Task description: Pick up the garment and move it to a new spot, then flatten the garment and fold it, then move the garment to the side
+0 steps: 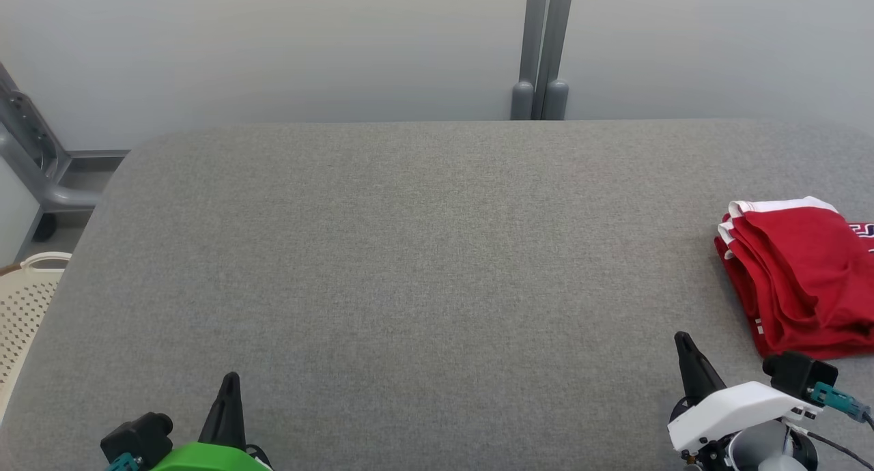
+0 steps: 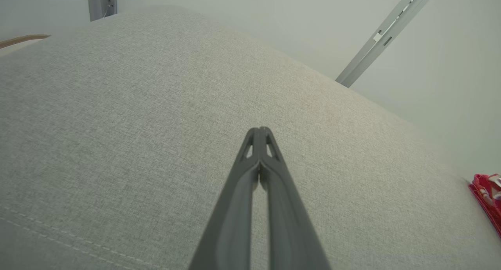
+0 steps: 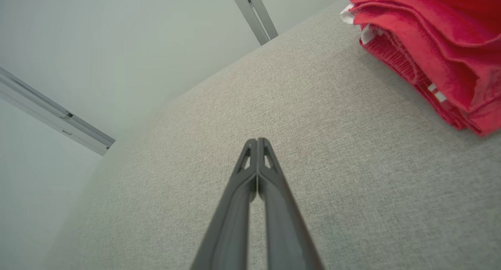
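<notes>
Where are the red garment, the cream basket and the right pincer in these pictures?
red garment point(image 1: 799, 259): head view, on its top red fold.
cream basket point(image 1: 24, 307): head view, on its perforated wall.
right pincer point(image 3: 257, 141): right wrist view, at its shut fingertips.

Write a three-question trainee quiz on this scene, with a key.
1. True or false: the folded red garment with white trim lies on the right side of the grey fabric tabletop.
2. The left pincer is: A open; B shut on nothing; C shut on the garment.
3. Which is nearer the garment, the left pincer or the right pincer?
Key: 1 true; 2 B; 3 right pincer.
</notes>
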`<state>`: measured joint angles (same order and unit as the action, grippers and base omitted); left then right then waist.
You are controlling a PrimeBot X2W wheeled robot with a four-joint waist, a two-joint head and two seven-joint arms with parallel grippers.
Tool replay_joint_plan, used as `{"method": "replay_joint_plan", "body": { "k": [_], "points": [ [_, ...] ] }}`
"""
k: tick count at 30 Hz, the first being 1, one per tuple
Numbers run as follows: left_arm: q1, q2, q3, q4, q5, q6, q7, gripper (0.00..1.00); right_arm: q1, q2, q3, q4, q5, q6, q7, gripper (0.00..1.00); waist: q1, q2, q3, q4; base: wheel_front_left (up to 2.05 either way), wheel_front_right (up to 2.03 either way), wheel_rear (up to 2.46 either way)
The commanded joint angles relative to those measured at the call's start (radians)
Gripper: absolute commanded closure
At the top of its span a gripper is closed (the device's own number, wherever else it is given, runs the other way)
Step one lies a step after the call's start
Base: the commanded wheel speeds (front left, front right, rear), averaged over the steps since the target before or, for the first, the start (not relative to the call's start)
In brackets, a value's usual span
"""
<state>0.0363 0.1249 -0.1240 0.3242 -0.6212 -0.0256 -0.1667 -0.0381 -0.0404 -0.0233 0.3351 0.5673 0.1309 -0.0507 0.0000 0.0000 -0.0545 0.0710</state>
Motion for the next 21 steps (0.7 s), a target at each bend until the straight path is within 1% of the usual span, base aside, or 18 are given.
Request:
{"method": "replay_joint_plan", "body": {
  "k": [1, 21],
  "points": [
    [-0.039, 0.000, 0.010, -0.017, -0.046, -0.007, 0.009, 1.00, -0.002, -0.004, -0.014, -0.029, 0.052, 0.000, 0.007, 1.00, 0.0000, 0.0000, 0.001, -0.001, 0.00, 0.00, 0.00],
    [-0.091, -0.021, 0.022, -0.018, -0.313, -0.035, 0.071, 1.00, 0.023, -0.006, -0.077, -0.090, 0.331, 0.000, 0.057, 1.00, 0.0000, 0.0000, 0.012, -0.015, 0.00, 0.00, 0.00]
  ]
}}
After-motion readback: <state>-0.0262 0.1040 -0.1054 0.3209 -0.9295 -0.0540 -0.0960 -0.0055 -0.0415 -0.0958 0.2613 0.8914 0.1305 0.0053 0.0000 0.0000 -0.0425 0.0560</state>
